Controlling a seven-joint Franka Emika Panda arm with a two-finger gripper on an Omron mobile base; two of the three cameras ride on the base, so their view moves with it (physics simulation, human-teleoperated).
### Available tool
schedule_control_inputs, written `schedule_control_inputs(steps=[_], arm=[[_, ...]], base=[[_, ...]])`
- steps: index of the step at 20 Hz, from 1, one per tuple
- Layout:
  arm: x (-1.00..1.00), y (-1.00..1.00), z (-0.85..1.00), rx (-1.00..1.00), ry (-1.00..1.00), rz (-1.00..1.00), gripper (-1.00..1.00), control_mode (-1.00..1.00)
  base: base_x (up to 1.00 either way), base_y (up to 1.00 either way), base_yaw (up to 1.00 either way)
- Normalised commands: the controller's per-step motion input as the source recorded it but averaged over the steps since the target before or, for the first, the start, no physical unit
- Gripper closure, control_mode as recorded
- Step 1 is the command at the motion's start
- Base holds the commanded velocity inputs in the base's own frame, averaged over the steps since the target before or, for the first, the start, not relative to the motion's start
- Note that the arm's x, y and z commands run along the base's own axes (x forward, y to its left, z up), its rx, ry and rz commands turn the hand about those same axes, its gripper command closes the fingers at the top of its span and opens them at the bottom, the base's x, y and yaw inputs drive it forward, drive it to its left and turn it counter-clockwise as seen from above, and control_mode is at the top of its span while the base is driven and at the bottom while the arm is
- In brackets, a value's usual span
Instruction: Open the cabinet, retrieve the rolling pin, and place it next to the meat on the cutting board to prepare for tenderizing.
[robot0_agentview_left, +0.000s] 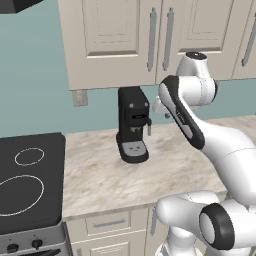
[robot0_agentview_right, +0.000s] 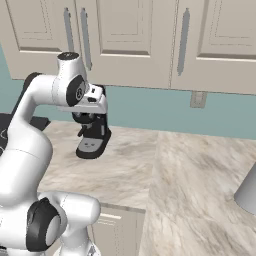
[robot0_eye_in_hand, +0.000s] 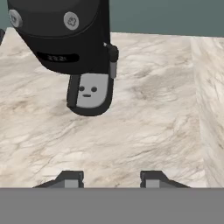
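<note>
cabinet (robot0_agentview_left: 150, 40) doors both closed, grey bar handles (robot0_agentview_left: 152, 40) side by side at the centre seam, so the rolling pin is presumably inside; can't confirm. no cutting board or meat to report from here. gripper (robot0_eye_in_hand: 112, 180) hangs over the marble counter (robot0_eye_in_hand: 144, 131), pointed down, just in front of the black coffee machine (robot0_eye_in_hand: 70, 39) near the back edge. jaws part-open with a moderate gap, nothing between them. task looks unstarted: arm (robot0_agentview_left: 182, 112) is below the doors, needs to rise to a handle. risks: wrist or elbow clips the coffee machine on the way up since it stands right under the doors; jaws may be too narrow or misaligned for the bar handle and slip off; door swing could hit the forearm if the base stays this close.
</note>
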Motion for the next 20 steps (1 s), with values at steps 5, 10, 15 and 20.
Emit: schedule_control_inputs(steps=[5,10,15,20], arm=[[-0.10,0.00,0.00,0.00,-0.01,0.00,-1.00,-1.00],[-0.01,0.00,0.00,0.00,0.00,0.00,-1.00,-1.00],[-0.02,0.00,0.00,0.00,-0.01,0.00,-1.00,-1.00],[-0.31,0.05,0.09,-0.04,-0.27,-0.09,-1.00,-1.00]], base=[[0.00,0.00,0.00],[0.00,0.00,0.00],[0.00,0.00,0.00],[0.00,0.00,0.00]])
